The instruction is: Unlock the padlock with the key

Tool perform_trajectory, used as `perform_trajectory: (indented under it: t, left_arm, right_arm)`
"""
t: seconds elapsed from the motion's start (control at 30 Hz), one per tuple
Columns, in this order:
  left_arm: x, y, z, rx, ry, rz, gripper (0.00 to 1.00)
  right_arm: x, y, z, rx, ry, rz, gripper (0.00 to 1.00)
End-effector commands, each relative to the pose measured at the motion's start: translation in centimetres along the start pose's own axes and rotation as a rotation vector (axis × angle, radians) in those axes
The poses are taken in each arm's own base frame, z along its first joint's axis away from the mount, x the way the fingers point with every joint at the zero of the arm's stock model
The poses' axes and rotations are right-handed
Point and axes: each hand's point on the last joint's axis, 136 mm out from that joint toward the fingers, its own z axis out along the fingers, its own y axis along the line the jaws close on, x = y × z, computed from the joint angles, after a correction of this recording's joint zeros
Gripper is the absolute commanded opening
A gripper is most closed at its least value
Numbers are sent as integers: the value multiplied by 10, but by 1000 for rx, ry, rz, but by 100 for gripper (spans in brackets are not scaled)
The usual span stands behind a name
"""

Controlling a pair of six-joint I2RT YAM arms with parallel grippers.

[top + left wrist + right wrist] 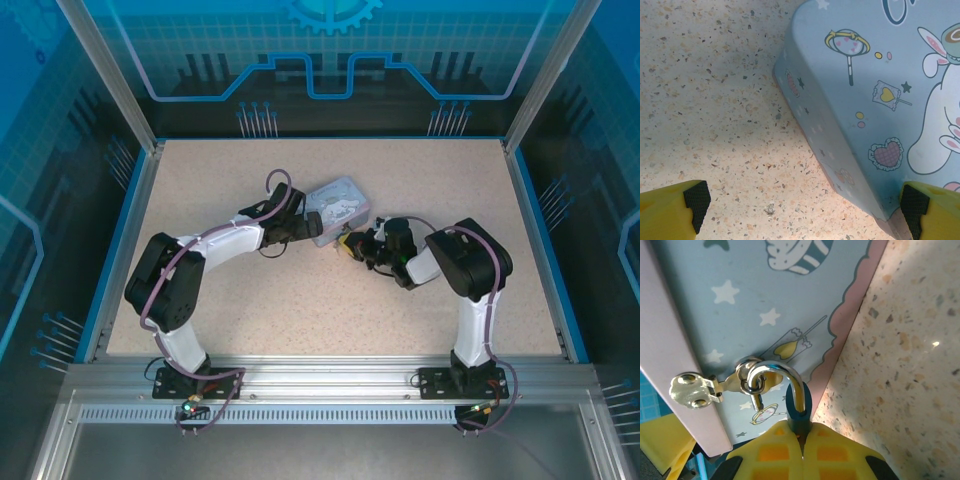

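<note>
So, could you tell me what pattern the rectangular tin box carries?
Pale blue rectangular tin box: stars, hearts and a white cartoon rabbit; best in the left wrist view.

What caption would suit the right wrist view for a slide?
Right hand shut on the padlock, its shackle looped through the hasp of the blue tin.

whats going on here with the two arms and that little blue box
The right gripper is shut on the padlock, whose shackle is hooked through the clasp ring on the pale blue tin box. The left gripper is open at the box's other end, one finger beside its corner, gripping nothing. Whether the lock is open, the pictures do not show.
</note>
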Motion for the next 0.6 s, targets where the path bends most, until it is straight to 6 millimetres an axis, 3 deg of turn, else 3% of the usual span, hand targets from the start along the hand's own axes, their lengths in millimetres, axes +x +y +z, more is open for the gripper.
perform_trajectory:
  t: [0.0,0.57]
  left_arm:
    - [29,20,12,-72,94,21,99]
    - [31,21,13,-76,101,22,99]
  right_arm:
    - [-19,8,-1,-38,-63,7,0]
    - [-34,14,-13,-33,-84,-13,0]
